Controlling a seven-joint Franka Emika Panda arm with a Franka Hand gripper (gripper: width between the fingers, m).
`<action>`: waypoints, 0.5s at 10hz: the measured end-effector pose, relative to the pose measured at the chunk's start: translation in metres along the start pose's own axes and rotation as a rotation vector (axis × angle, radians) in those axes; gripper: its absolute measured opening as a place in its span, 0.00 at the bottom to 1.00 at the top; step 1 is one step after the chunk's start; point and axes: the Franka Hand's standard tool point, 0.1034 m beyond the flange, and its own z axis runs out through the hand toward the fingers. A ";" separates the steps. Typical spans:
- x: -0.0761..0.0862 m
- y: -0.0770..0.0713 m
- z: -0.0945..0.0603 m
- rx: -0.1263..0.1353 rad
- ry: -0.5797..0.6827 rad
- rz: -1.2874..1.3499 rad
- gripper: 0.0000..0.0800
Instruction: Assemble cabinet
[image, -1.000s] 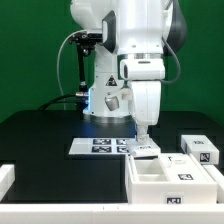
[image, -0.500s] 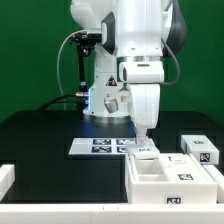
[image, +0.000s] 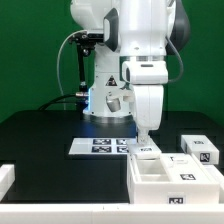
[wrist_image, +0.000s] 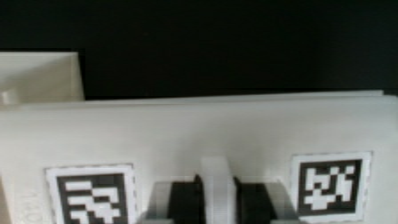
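Here, just behind the white rail closest to us in the exterior view, the open cabinet box (image: 150, 188) sits at the front of the black table (image: 40, 140), toward the exterior view's right, with one marker tag showing on its front wall. At the exterior view's left edge we see a side piece of the white frame (image: 6, 178), well apart from the box. Just behind the box's rear rim lies a small tagged cabinet panel (image: 147, 152), and farther toward the exterior view's right rests a tagged white block (image: 201, 150). The gripper (image: 146, 138) points straight down at that small panel, its tips at or just above the top face. The fingers are nearly closed and most likely grip the small panel, though they read as one narrow shape from here. The wrist view shows them closed on the panel's raised white handle. It is filled by a white cabinet face (wrist_image: 196, 125) carrying two marker tags, one on each side, with the gripper's dark finger pads low between them, and another white part (wrist_image: 39, 75) lies beyond it on the dark table. Compared with one second ago, we find the arm (image: 145, 60) and its wrist unmoved, and the parts on the table lie where they were. To the exterior view's left of the small panel lies the marker board (image: 100, 146), flat on the table. Behind that stands the arm's base, in front of the green backdrop (image: 30, 50).
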 end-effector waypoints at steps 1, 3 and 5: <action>-0.001 0.000 0.000 0.003 -0.001 0.000 0.08; -0.004 0.000 0.000 0.001 -0.001 0.005 0.08; -0.005 0.002 0.000 -0.001 -0.001 -0.048 0.08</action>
